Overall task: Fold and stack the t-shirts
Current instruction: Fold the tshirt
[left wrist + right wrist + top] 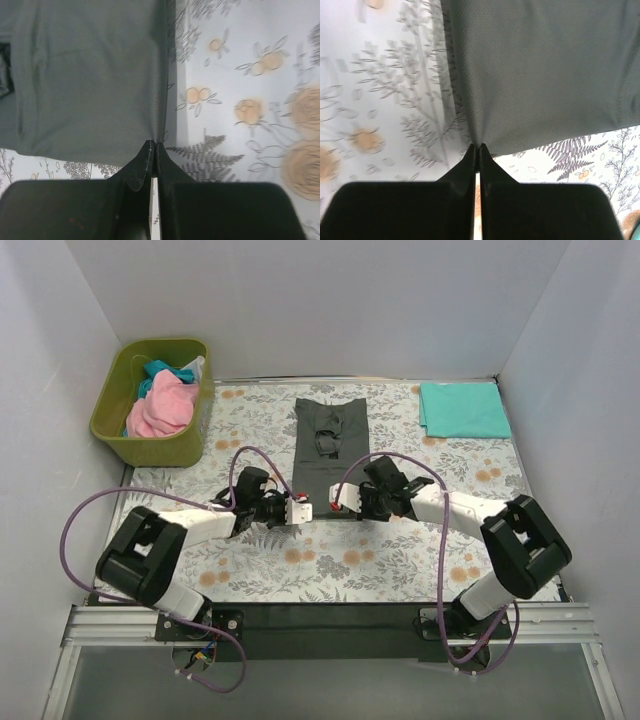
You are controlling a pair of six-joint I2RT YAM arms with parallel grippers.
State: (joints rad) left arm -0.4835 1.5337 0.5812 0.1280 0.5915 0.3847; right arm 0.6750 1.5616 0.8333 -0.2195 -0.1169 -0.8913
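Cloth this thin looks light and floppy, so corners seem the right grab. The charcoal t-shirt (332, 445) lies mid-table on the floral tablecloth (400, 560), with the left gripper (300, 508) and right gripper (337, 502) each clamped on a near hem corner.

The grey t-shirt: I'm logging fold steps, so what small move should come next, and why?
Probably lift both near corners together and carry them toward the far end. The left gripper and right gripper are each shut on a near corner of the grey t-shirt, which lies flat as a narrow strip, not yet folded across.
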